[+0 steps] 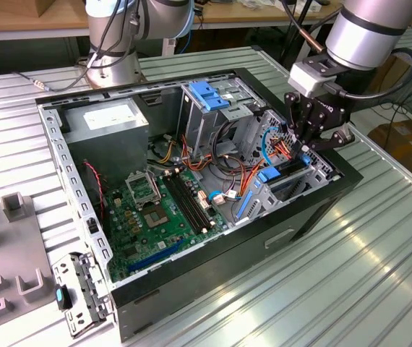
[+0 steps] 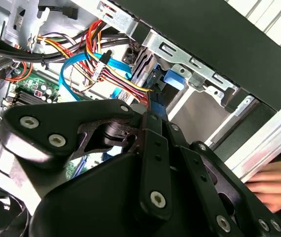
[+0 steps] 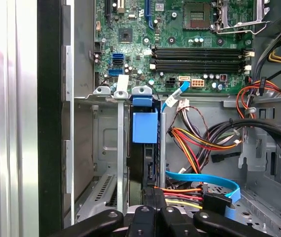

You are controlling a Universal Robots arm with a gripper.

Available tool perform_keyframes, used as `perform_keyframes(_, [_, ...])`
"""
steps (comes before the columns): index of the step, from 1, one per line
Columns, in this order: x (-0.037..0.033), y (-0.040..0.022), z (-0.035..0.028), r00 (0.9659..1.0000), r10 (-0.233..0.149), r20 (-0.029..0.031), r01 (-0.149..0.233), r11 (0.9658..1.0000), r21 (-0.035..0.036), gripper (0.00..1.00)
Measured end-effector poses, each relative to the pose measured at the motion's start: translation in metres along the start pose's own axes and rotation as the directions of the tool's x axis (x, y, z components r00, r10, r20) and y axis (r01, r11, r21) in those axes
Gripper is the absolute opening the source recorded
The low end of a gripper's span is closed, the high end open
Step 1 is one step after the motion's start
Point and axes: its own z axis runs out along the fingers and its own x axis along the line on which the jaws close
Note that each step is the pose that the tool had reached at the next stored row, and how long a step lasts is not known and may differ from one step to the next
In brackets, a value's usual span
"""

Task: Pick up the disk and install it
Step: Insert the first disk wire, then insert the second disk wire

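Gripper (image 1: 303,148) lowered into the open computer case (image 1: 322,206), fingers closed on the edge of the disk (image 3: 144,148). Disk standing on edge directly below the fingers, inside a slot of the drive bay (image 3: 118,158), probably for sliding down along the guides.

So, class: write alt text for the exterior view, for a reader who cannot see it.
A robot arm's end effector holds the disk on edge in a drive bay of an open computer case lying on a ribbed metal table.
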Motion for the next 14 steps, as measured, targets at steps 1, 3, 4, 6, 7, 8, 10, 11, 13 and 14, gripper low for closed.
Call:
perform_keyframes(1, [0.0,0.0,-0.0001,1.0,0.0,-0.0001,0.0,1.0,0.0,0.11])
perform_keyframes(3, [0.0,0.0,0.0,1.0,0.0,0.0,0.0,1.0,0.0,0.11])
perform_keyframes(4, [0.0,0.0,-0.0001,1.0,0.0,0.0,0.0,1.0,0.0,0.11])
perform_keyframes(6, [0.0,0.0,-0.0001,1.0,0.0,-0.0001,0.0,1.0,0.0,0.11])
perform_keyframes(7, [0.0,0.0,-0.0002,1.0,0.0,0.0,0.0,1.0,0.0,0.11])
perform_keyframes(8, [0.0,0.0,-0.0001,1.0,0.0,0.0,0.0,1.0,0.0,0.11])
perform_keyframes(10, [0.0,0.0,-0.0002,1.0,0.0,0.0,0.0,1.0,0.0,0.11])
perform_keyframes(11, [0.0,0.0,-0.0002,1.0,0.0,0.0,0.0,1.0,0.0,0.11])
perform_keyframes(13, [0.0,0.0,-0.0002,1.0,0.0,0.0,0.0,1.0,0.0,0.11])
perform_keyframes(14, [0.0,0.0,-0.0002,1.0,0.0,0.0,0.0,1.0,0.0,0.11])
